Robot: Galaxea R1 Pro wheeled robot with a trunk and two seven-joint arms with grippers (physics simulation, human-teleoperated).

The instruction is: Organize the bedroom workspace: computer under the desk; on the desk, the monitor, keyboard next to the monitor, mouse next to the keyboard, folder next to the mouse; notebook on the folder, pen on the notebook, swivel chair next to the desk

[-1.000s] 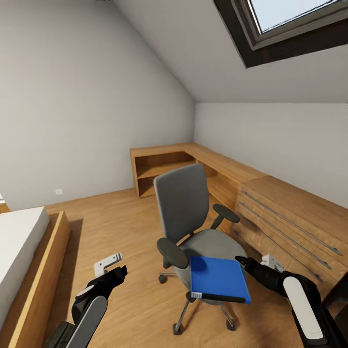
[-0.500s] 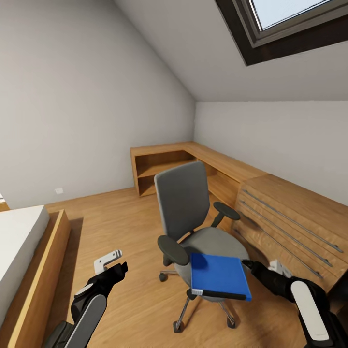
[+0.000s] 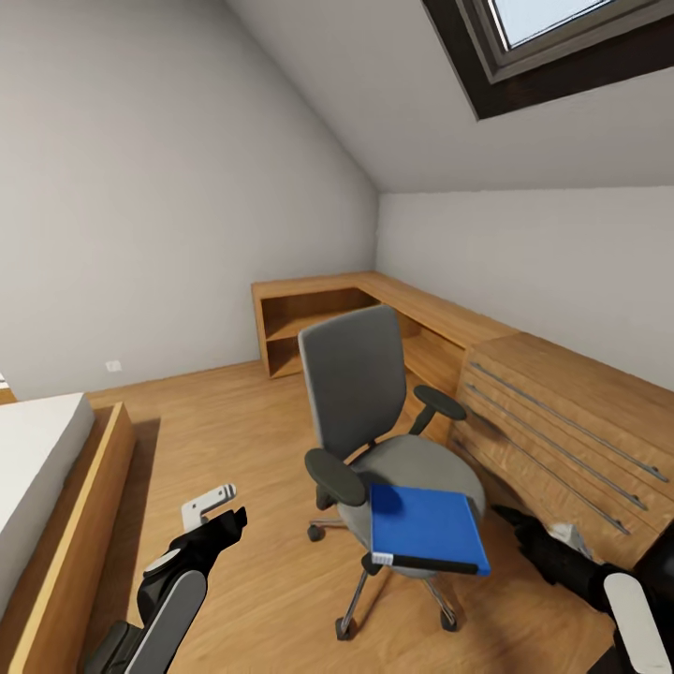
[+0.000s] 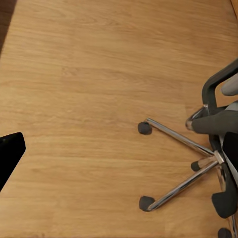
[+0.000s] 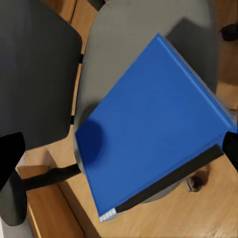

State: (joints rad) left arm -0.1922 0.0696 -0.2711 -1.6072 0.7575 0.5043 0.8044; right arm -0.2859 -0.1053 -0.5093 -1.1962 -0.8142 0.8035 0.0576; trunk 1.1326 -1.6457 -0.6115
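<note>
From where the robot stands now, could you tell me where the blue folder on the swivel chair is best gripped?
Probably the folder's near edge, which juts past the seat front of the swivel chair. Come from the front with the right gripper, one finger above and one below.

Left gripper (image 3: 227,520) sits low and forward, arm bent. Right gripper (image 3: 510,516) reaches out low too. Can't tell either one's jaws.

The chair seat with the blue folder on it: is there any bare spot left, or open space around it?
The folder covers the front of the swivel chair seat; bare grey shows behind it. Open floor lies between chair and bed. It is tight between the chair and the wooden drawer chest.
</note>
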